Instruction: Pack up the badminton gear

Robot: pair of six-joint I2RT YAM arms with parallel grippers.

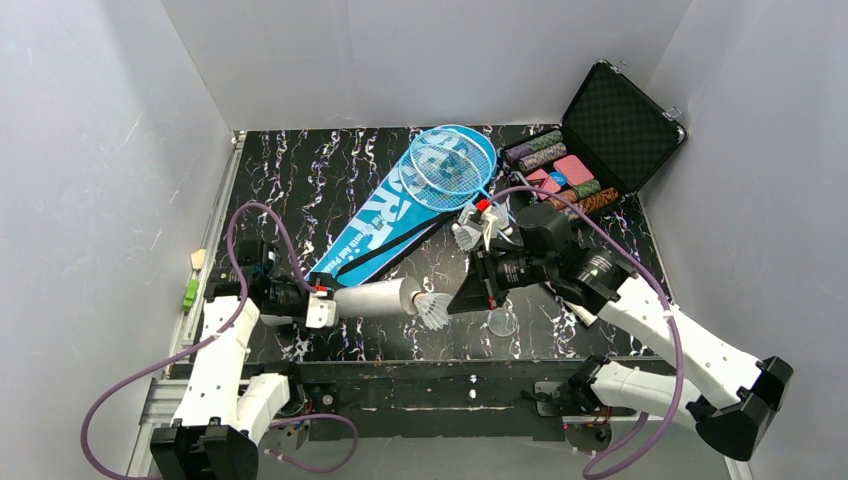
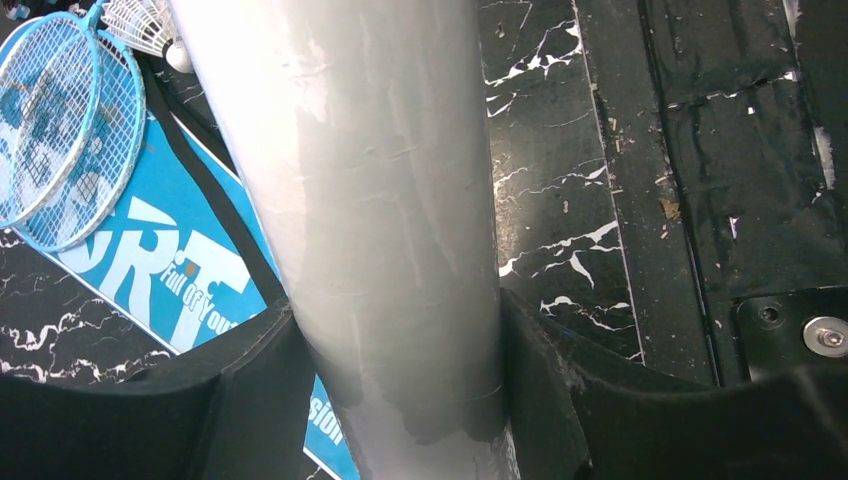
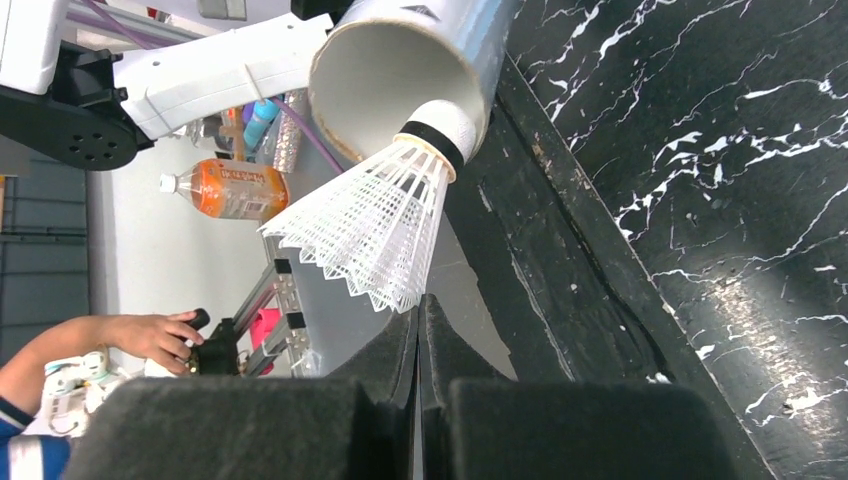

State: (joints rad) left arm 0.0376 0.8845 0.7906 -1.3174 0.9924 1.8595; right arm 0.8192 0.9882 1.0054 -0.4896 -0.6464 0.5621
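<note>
The left gripper (image 1: 322, 303) clamps the long white tube (image 1: 370, 298) at the end away from its open mouth, with a jaw pressed on each side. A white plastic shuttlecock (image 3: 370, 230) sits at the tube's mouth, its cork against the rim and its skirt pointing away. The right gripper (image 3: 420, 310) has its fingers pinched on the edge of that skirt. It faces the tube's mouth.

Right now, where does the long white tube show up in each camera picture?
Top external: white tube lower left of centre, mouth pointing right.
Left wrist: tube fills the middle, between the left fingers.
Right wrist: tube top centre, open mouth, shuttlecock at its rim.
Shared landmark: black white-veined tabletop, in all three.
</note>
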